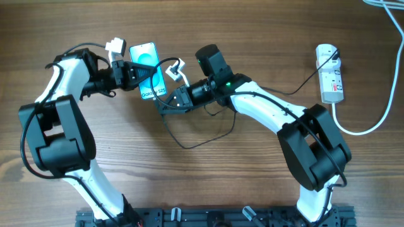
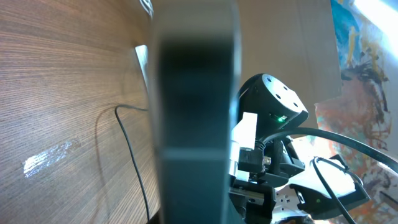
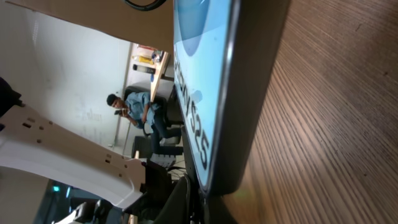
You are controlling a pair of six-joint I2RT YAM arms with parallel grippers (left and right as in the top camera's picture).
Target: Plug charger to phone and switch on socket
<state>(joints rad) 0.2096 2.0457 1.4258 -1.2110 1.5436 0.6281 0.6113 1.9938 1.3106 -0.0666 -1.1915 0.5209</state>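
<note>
Your left claw [image 1: 132, 74] is clamped shut on the phone [image 1: 145, 55], gripping it from its left side. The phone is held in the air left of centre above the far half of the tabletop [image 1: 202, 189], screen up and slightly skewed, its lettered end pointing toward you and to the right. In your left wrist view the phone [image 2: 193, 124] fills the middle as a dark, blurred edge, so you get no detail of the contact there.

Your right claw [image 1: 167, 99] is closed too, right at the phone's near end. The charger [image 1: 189, 145] loops across the tabletop nearer to you and rises into that claw, so it holds the free end. You cannot see the plug tip or the port in any view. In your right wrist view the phone [image 3: 205, 81] is very close, seen end-on, with part of its lettering readable.

The socket [image 1: 330, 79] lies well apart at the far right of the tabletop, with the charger's other end running to it. A white cord [image 1: 372, 126] curves away from it toward the far right corner. You cannot read its switch position.
</note>
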